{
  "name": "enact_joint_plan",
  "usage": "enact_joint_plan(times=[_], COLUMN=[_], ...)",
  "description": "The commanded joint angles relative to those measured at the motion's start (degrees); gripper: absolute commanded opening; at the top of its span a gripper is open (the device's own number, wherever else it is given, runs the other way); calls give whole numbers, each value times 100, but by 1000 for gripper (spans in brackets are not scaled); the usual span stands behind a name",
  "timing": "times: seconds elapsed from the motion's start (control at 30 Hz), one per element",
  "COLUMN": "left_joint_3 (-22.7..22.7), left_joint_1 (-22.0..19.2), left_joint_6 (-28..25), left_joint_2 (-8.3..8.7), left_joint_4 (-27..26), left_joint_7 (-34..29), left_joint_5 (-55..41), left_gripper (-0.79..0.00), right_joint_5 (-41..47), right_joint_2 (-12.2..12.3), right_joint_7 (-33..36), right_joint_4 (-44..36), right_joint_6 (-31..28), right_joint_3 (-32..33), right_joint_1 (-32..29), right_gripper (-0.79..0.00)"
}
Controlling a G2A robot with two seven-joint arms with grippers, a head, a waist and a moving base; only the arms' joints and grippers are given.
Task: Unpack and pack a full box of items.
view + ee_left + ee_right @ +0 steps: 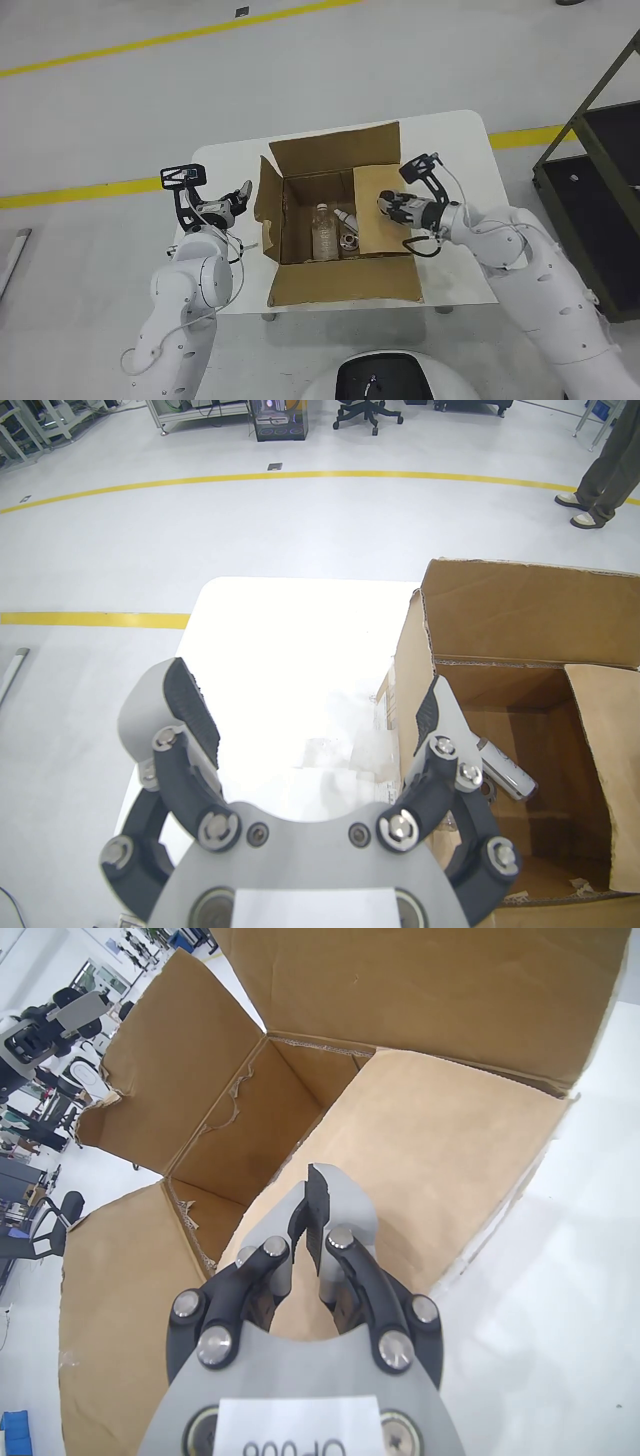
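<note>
Brown cardboard box [345,150] [500,610] [400,988]: stands open in the middle of the white rectangular table [450,135] [280,640] [575,1253]. Far flap raised, near flap folded out toward the robot, left flap standing outward with a torn edge. Right flap [375,232] [425,1138]: leans inward over part of the opening.

Inside, on the box floor: clear plastic bottle [322,232], lying lengthwise near the middle. Just beside it, toward the right wall, white cylindrical tube [345,217] [502,767], lying tilted, with a small dark round piece [349,241] [487,791] by its near end. Too small to tell whether these touch.

Left gripper [237,196] [307,680]: hangs above bare tabletop just outside the left flap. Fingers spread wide apart, nothing between the ribbed black pads [192,705].

Right gripper [388,207] [314,1190]: sits over the inward-leaning right flap, near its middle. Fingers drawn together, only a sliver between the pads, nothing seen clamped there. Cannot tell whether the fingertips touch the cardboard.

Around the table: pale floor crossed by yellow painted lines [170,38] [300,475]. Dark metal rack [590,190] off to the right side, well apart from the box.
</note>
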Motion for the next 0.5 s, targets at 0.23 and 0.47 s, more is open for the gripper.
enact_joint_plan(times=[0.23,0.47], left_joint_3=[14,144], left_joint_1=[148,239], left_joint_6=[-320,-1137], left_joint_2=[-11,-3], left_joint_4=[142,139], left_joint_7=[288,57], left_joint_5=[454,616], left_gripper=[-785,-785], right_joint_5=[-53,-47], right_joint_2=[64,106], right_joint_7=[19,29], right_joint_4=[-175,-295], right_joint_6=[104,166], right_joint_3=[67,95], right_joint_1=[-142,-214], right_gripper=[-785,-785])
